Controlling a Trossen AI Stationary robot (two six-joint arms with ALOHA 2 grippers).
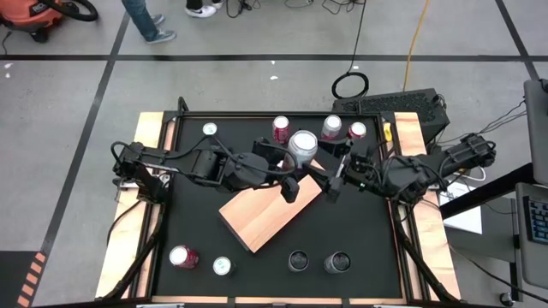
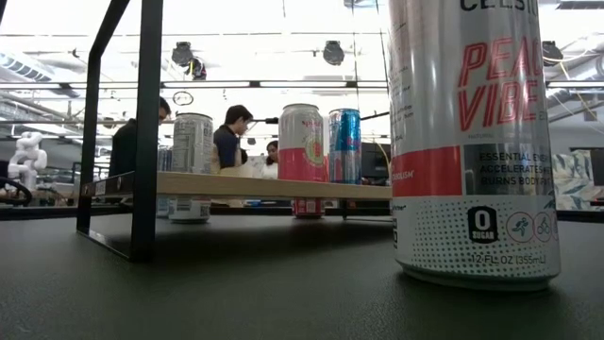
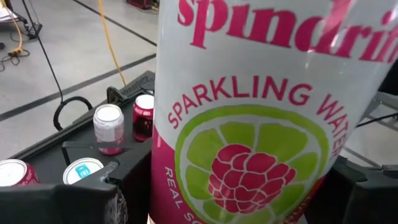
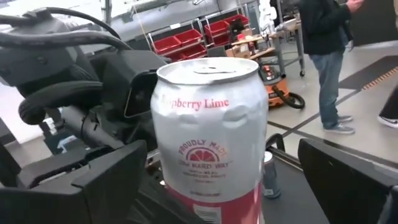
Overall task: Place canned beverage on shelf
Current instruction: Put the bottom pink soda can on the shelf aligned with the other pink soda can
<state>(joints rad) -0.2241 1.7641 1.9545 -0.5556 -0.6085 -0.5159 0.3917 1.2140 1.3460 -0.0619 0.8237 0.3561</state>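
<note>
Got Spindrift raspberry lime can (image 1: 302, 146) pinched in left gripper (image 1: 300, 158), upright so it lands flat, over far corner of shelf (image 1: 268, 211). Right gripper (image 1: 336, 182) fingers wide, close to can, not touching it.

Both arms are built from dark, near-black segments with rounded joint housings. Black cables loop along the left arm (image 1: 197, 162) and the right arm (image 1: 428, 171). Each finger (image 4: 93, 186) is a broad, flat, matte black block (edges squared, faces unmarked)
</note>
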